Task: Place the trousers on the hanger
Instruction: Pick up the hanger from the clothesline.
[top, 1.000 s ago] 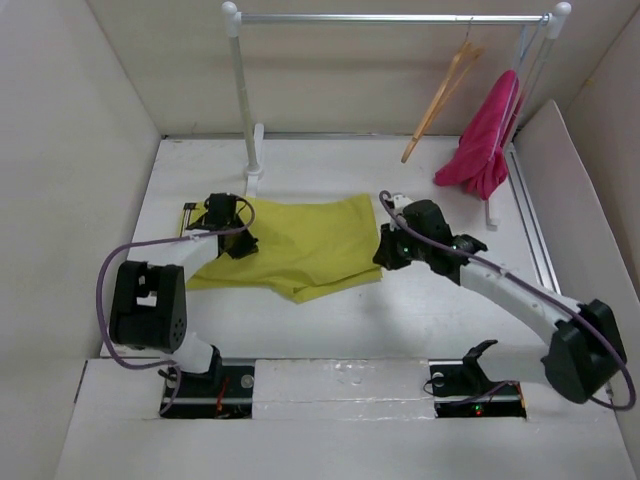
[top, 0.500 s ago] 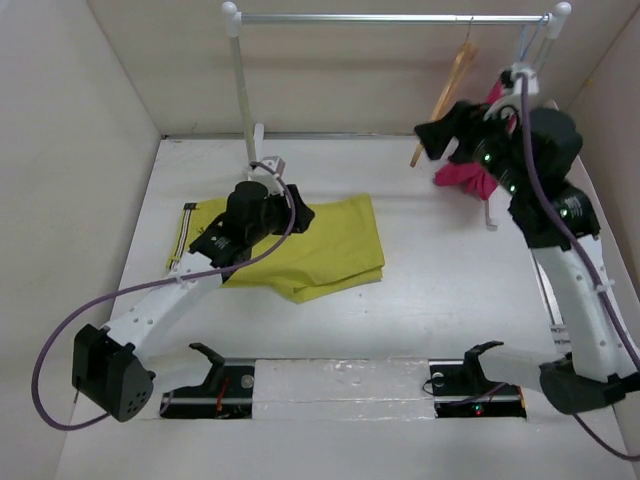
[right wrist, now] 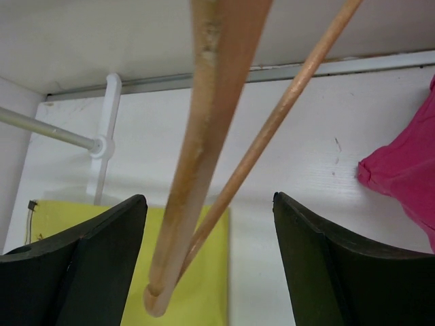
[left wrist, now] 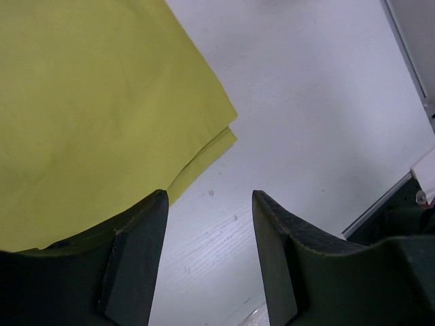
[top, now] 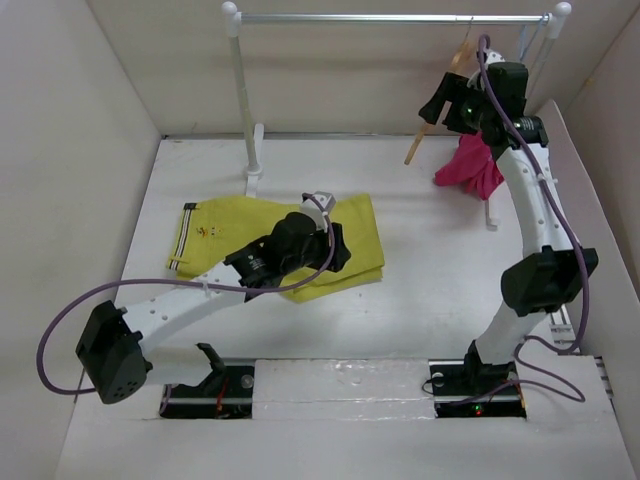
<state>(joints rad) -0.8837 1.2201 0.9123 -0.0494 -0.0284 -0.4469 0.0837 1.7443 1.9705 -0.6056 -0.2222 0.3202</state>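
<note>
Now the left gripper [left wrist: 209, 204] hovers with its fingers partly apart and empty, above the right edge of the trousers [top: 220, 240], which lie folded flat on the table [top: 440, 270]. Up at the rail [top: 390, 18], the right gripper [right wrist: 209, 198] is wide open. The hanging hanger [right wrist: 194, 170] shows between its fingers, not pinched, beside a pink garment [top: 480, 150].

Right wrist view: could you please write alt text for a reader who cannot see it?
A tan wooden hanger hangs between the open fingers of the right gripper, apparently untouched by them. Below lie the yellow-green trousers on the white table, with a pink garment at the right edge and a white rail post at the left.
</note>
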